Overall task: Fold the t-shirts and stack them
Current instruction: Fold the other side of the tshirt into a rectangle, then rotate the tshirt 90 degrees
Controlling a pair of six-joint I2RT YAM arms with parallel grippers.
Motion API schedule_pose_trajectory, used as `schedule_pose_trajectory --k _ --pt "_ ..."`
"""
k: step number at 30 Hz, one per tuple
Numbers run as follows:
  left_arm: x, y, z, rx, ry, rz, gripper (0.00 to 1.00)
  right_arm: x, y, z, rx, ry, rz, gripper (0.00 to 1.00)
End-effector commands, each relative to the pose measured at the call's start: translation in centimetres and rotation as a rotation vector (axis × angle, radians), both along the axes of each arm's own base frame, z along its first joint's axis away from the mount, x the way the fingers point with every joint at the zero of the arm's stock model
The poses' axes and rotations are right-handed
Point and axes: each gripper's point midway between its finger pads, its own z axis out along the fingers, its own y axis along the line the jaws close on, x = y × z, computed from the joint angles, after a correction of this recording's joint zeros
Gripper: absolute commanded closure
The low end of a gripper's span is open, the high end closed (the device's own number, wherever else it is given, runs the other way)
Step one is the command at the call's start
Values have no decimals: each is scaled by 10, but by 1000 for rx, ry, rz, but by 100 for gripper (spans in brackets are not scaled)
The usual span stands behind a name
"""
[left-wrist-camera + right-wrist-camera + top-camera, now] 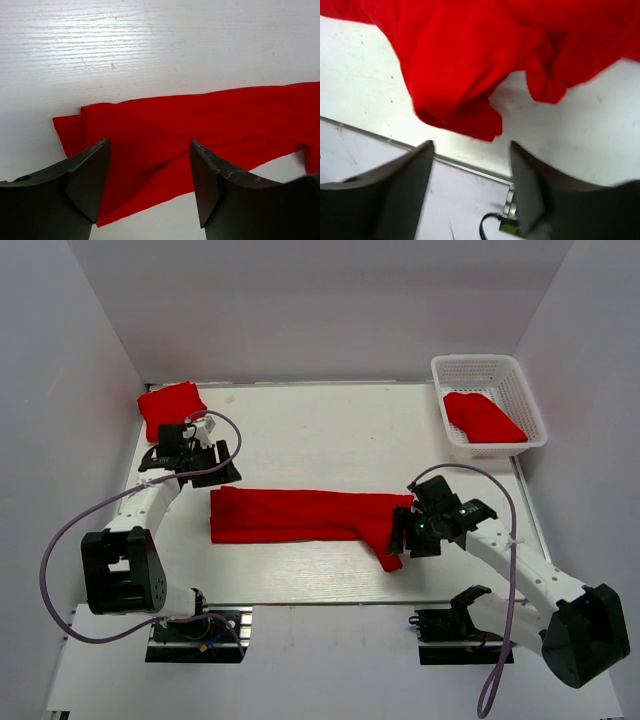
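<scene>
Between the fingers of the left gripper (149, 144) nothing is held. The jaws stand wide apart, and through the gap in the left wrist view shows the left end of the spread shirt (300, 515), lying flat on the white table (330, 430) with its edge folded over at the left of the frame. From above, this gripper sits at the left of the frame, just up and left of that shirt's left end; whether the tips touch the cloth I cannot tell. The right gripper (471, 145) is also wide open and empty. In its wrist view the two dark fingers rise from the bottom of the frame, and the bunched red cloth fills the upper part, with a strip of white table between it and the tips. The table's near edge crosses the lower part of that view as a pale line. From above, this gripper is right of centre, just beside the shirt's right end, where the cloth is crumpled and a tail trails toward the bottom of the frame. The spread shirt itself runs as a long narrow band across the middle of the table. A folded shirt (170, 405) lies in the upper left corner, well apart from the band. At the upper right stands a white basket (478, 360), with a third shirt (482, 418) inside it.
</scene>
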Motion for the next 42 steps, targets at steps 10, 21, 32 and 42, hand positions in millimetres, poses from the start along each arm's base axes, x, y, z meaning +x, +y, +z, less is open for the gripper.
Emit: schedule_pose_trajectory --k 10,21,32,42 --pt "2 -34 21 -38 -88 -218 42 105 10 117 -48 -348 -132 46" --pt "-15 -52 2 58 -28 -202 100 106 1 14 -201 -194 -119 100" --pt "-28 -53 -48 174 145 -95 100 109 3 -34 -237 -135 -117 100" --pt "-45 -54 -113 265 324 62 100 113 18 -77 -212 -58 -71 100"
